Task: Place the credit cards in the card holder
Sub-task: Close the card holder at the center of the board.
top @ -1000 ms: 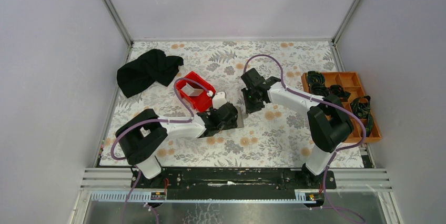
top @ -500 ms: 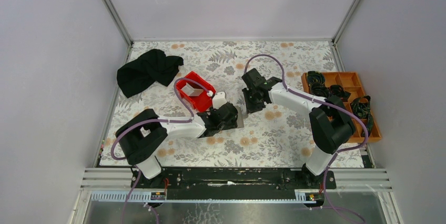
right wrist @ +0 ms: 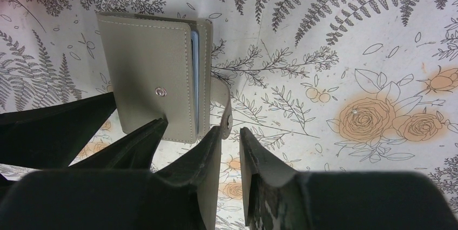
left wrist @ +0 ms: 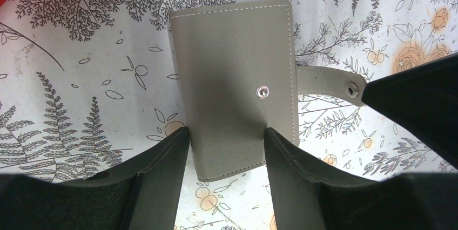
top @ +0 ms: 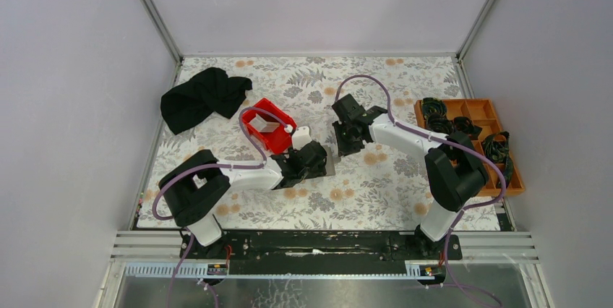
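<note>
The grey card holder [left wrist: 237,68] lies folded shut on the floral cloth, its snap strap [left wrist: 324,81] hanging loose to the right. My left gripper [left wrist: 227,133] is open. One fingertip sits at the holder's left edge and the other rests on its near face. In the right wrist view a light blue credit card [right wrist: 194,79] shows as a thin edge inside the card holder [right wrist: 146,62]. My right gripper [right wrist: 230,130] stands with a narrow gap. The strap's snap end [right wrist: 229,117] is right at its fingertips, and it shows between the fingers. No other cards are in view.
A red bin [top: 269,126] with something white inside stands just left of the grippers. A black cloth [top: 204,97] lies at the back left. An orange compartment tray [top: 470,142] with dark items sits at the right edge.
</note>
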